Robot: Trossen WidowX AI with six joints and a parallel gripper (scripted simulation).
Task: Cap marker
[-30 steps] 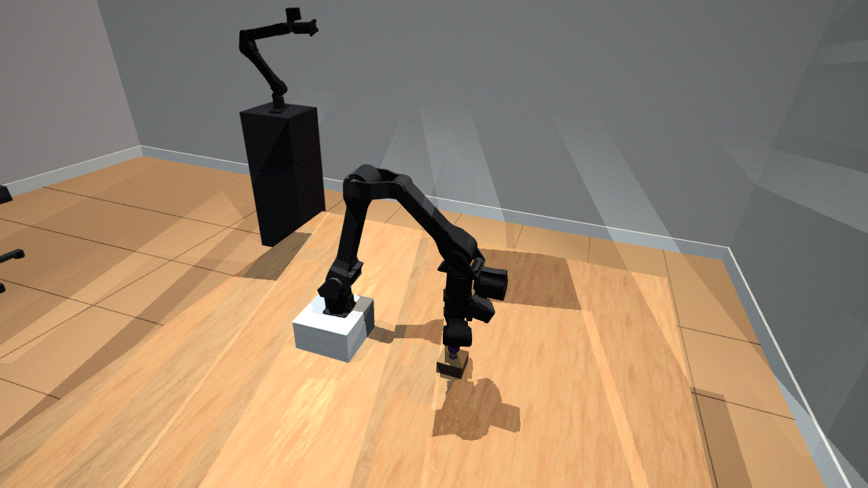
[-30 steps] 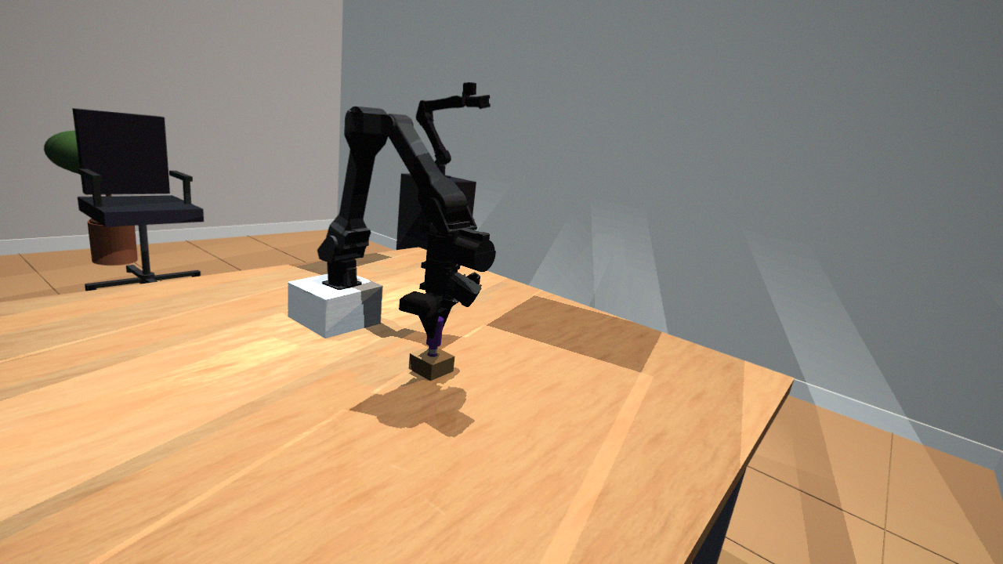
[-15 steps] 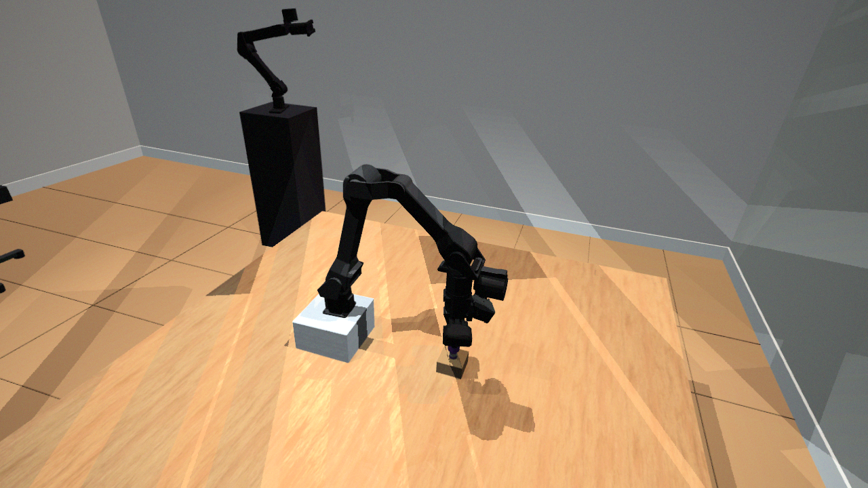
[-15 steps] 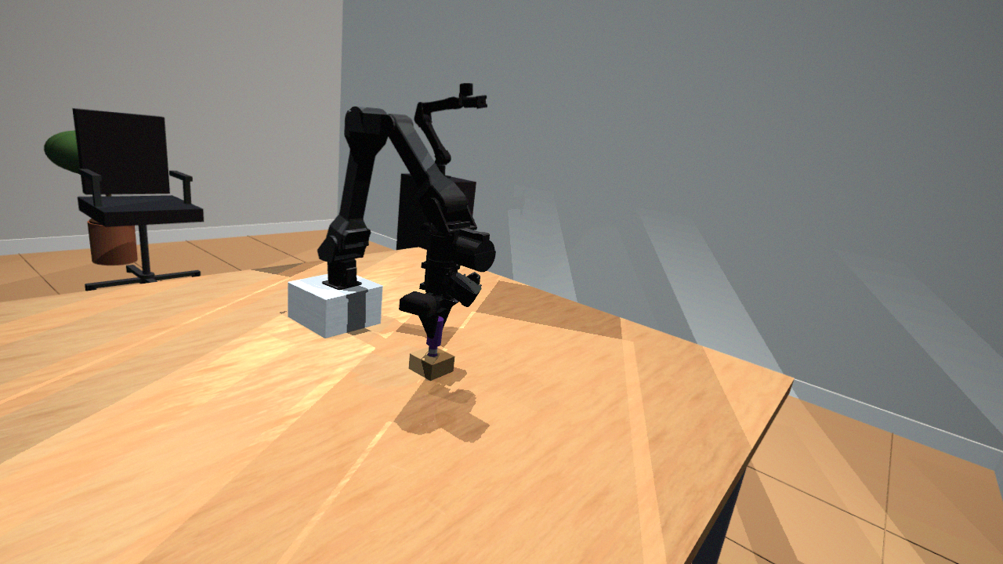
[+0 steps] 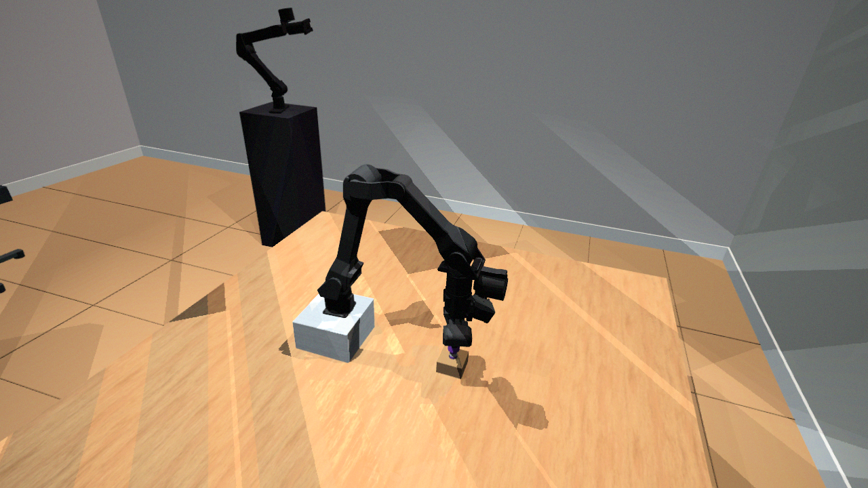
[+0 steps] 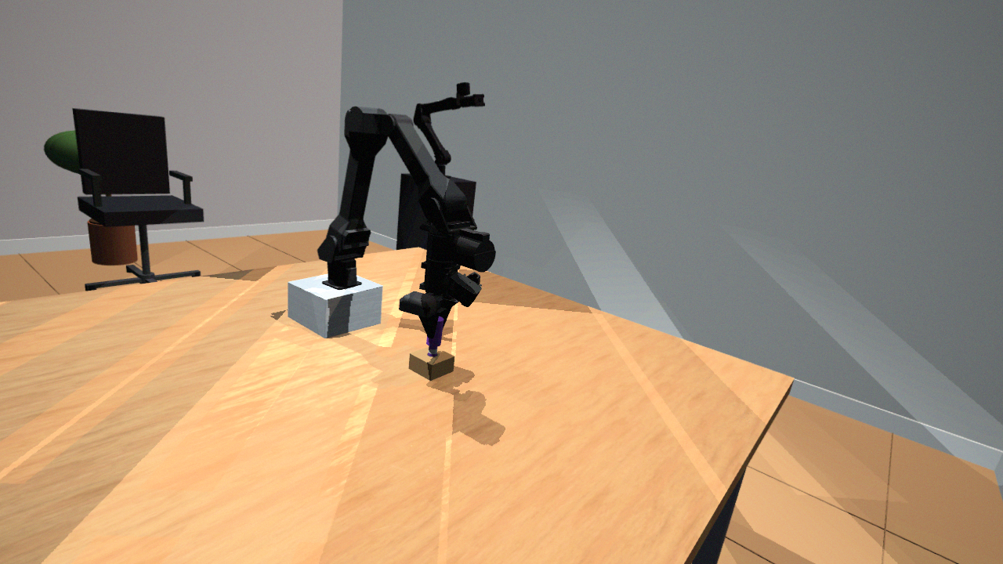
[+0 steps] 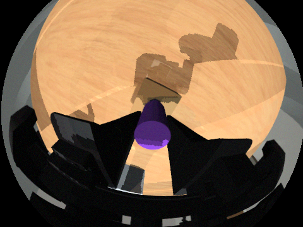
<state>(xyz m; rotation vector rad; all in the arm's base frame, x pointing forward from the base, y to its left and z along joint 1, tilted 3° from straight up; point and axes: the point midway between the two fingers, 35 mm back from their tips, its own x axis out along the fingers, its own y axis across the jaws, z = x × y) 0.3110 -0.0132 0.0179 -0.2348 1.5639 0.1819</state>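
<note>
The purple cap (image 5: 453,349) (image 6: 436,331) (image 7: 152,135) is between the fingers of my gripper (image 6: 432,335) (image 7: 153,116), which is shut on it. The cap is roughly upright, with a slight lean in the exterior view. It is over the brown holder block (image 5: 447,367) (image 6: 420,364) (image 7: 152,87), at the marker. A short pale grey part of the marker (image 6: 433,351) shows between the cap's lower end and the block; the rest of the marker is hidden. Whether the cap is fully seated cannot be told. My fingertips are above the block.
The white base box (image 5: 318,339) (image 6: 305,309) under my arm stands on the table (image 5: 576,364) (image 6: 561,421), left of the holder block in the top and exterior views. A second black arm stands on a dark pedestal (image 5: 285,175) at the back. A chair (image 6: 122,150) stands beyond the table.
</note>
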